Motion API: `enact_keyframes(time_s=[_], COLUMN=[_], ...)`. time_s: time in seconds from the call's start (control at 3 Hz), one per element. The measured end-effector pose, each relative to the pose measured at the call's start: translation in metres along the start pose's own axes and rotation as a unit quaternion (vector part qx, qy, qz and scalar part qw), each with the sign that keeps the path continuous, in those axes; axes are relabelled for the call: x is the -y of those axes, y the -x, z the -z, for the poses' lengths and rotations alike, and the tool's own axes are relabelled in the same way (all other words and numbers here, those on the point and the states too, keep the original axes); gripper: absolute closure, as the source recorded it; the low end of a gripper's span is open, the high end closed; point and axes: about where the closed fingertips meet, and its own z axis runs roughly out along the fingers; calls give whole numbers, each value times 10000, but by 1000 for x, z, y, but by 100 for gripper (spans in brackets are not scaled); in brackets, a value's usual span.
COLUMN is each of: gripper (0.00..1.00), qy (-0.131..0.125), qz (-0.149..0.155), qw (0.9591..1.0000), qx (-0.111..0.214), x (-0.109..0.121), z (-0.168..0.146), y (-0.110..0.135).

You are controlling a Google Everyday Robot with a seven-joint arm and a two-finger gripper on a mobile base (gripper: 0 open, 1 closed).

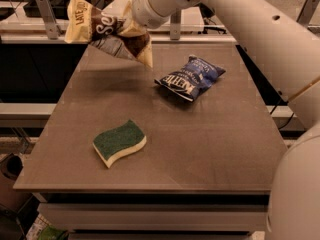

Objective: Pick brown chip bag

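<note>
**Jaws clamped on the brown chip bag, bag clear of the table**

The jaws of the gripper (132, 25) are closed on the brown chip bag (102, 31). They hold it by its right-hand part, and the crumpled foil covers most of them. The gripper sits at the top of the view, left of centre, at the end of the white arm (240, 19). From the jaws the arm runs up and away to the right, then curves down the right edge of the picture.

The bag stretches leftward from the jaws. Its pale tan end is the farthest from them and sticks up at the top left. The dark middle with the white lettering lies just beside them, and a second tan corner hangs down right below them. No part of the bag touches the table (200, 154). A soft shadow lies on the tabletop underneath.

Below the jaws and to their right, the dark blue chip bag (190, 77) lies flat on the table, well apart from the held bag. Farther below the jaws, almost straight down and towards the near edge, a green and yellow sponge (119, 142) rests green side up. It touches nothing else. To the left of the jaws, beyond the bag's tan end, a grey metal post (46, 16) stands upright behind the table's far edge.
</note>
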Motion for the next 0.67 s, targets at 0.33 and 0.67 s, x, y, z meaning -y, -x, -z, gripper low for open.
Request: enact_keyframes(time_s=[0.33,0.67], gripper=[100,100], qy=[-175,-259], qz=[108,228], qw=[9998,9994], qx=[-22,-5], x=[19,31], z=[18,27], y=[3,7])
